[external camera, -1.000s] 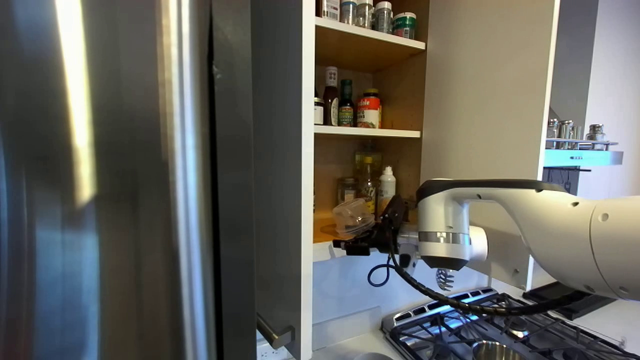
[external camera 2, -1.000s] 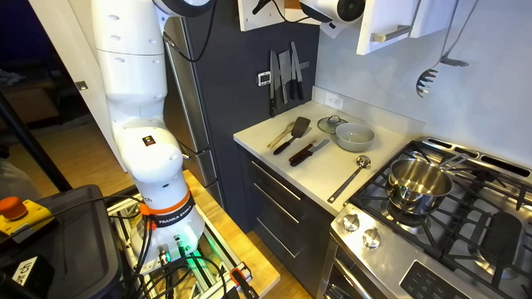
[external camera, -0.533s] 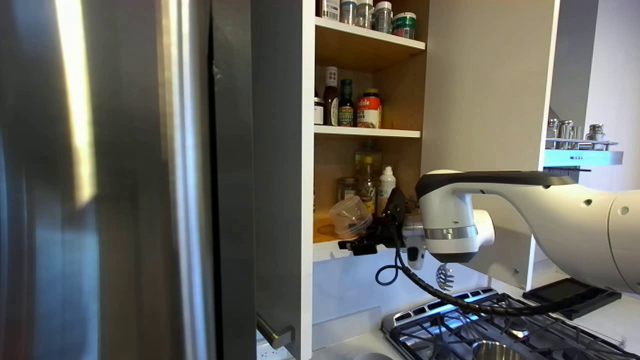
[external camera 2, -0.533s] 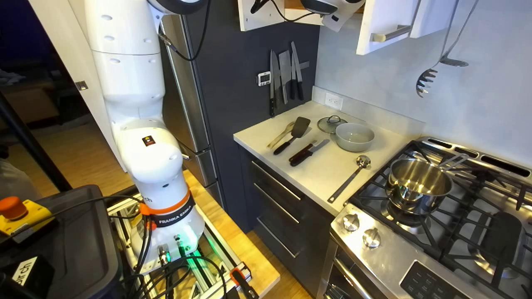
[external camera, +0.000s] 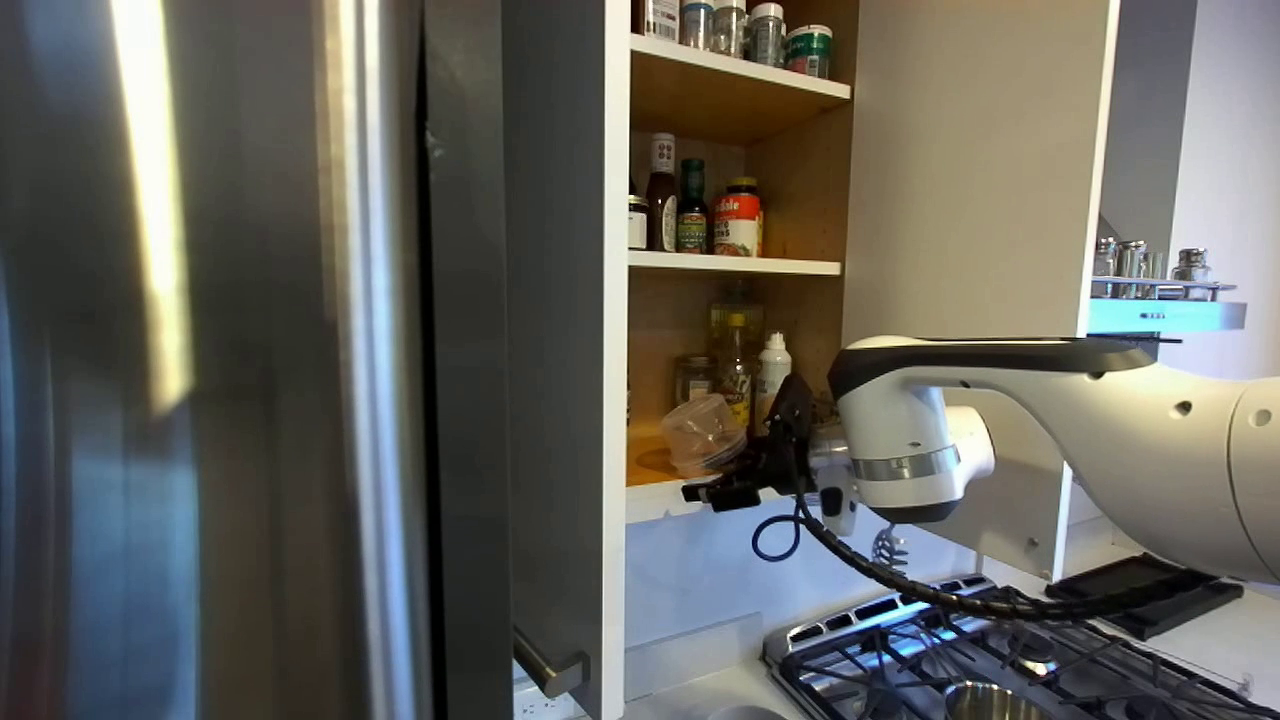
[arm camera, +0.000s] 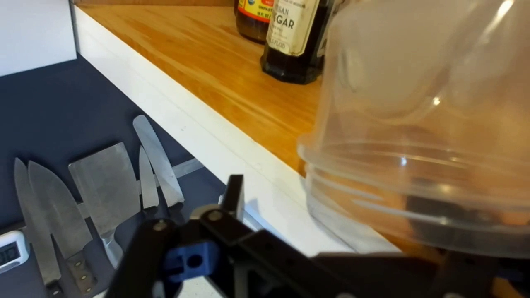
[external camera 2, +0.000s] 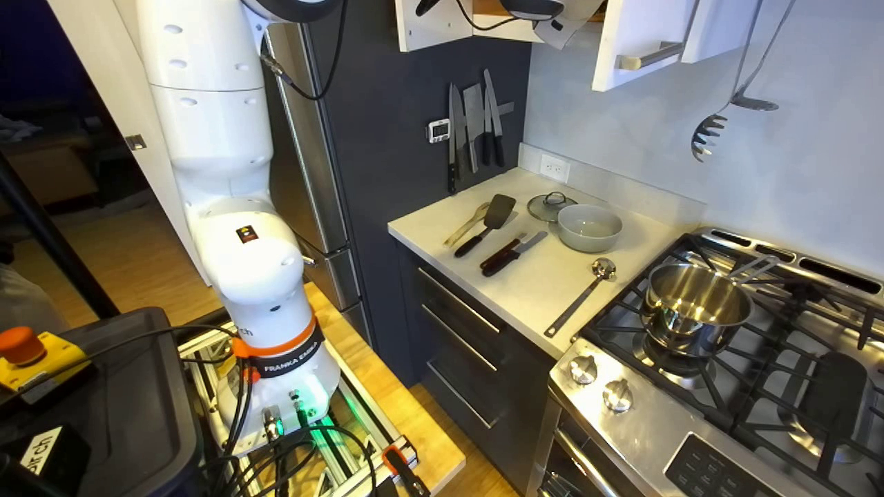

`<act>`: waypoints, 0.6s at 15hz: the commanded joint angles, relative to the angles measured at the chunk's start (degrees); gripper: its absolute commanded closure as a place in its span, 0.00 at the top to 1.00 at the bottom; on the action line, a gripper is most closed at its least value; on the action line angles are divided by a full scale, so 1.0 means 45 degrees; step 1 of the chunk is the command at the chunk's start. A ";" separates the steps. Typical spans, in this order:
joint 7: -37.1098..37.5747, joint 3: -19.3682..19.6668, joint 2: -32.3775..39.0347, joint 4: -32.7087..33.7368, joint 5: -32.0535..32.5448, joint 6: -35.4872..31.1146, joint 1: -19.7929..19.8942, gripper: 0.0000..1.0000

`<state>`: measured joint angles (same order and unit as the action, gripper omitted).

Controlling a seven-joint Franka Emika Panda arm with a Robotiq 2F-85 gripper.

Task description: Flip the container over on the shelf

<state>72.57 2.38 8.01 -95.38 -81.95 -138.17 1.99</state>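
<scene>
Gripper (external camera: 722, 488): spread, drawn back slightly.
Container (arm camera: 414, 124): still tilted at the front of the shelf (arm camera: 215, 70); we judge the flip unfinished.

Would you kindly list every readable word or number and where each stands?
"FRANKA EMIKA": black base band
"ch": white arm, just above
"ir ch": white-labelled box
"UNPAST", "FL OZ": yellow-labelled bottle
"SAN", "GAR": cream-labelled bottle
"dale": red-and-white can
Arm sticker, timer, oven keypad, other labels: too small or blurred.
</scene>
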 commanded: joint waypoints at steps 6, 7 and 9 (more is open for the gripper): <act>0.1722 0.0249 -0.0948 -0.0781 0.0815 0.0366 0.0262 1.00; 0.1899 0.0269 -0.0995 -0.0831 0.0914 0.0427 0.0280 1.00; 0.2239 0.0315 -0.1070 -0.0913 0.1225 0.0512 0.0296 1.00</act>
<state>79.43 3.39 5.24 -96.94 -79.37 -137.66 2.85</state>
